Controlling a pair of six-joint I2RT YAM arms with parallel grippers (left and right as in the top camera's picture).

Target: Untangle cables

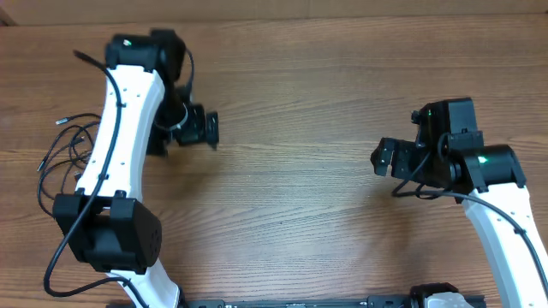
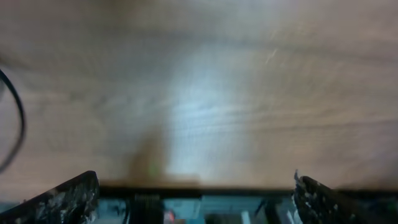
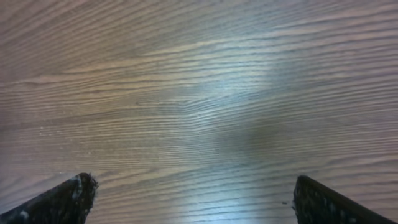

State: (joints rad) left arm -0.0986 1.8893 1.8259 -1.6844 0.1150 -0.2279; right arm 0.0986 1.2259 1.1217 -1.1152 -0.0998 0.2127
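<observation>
The cables (image 1: 64, 150) are thin black cords in loose loops at the far left of the wooden table, partly hidden under my left arm; small plug ends show near the top of the bundle. A curved black cord (image 2: 17, 124) shows at the left edge of the blurred left wrist view. My left gripper (image 1: 204, 130) is open and empty, to the right of the cables and apart from them; its fingertips (image 2: 196, 199) frame bare wood. My right gripper (image 1: 384, 157) is open and empty at the right of the table, over bare wood (image 3: 194, 202).
The wooden table (image 1: 291, 94) fills the views. The table's front edge and a dark rail (image 1: 300, 302) run along the bottom of the overhead view. Thicker black arm wires (image 1: 60, 257) hang by the left arm's base.
</observation>
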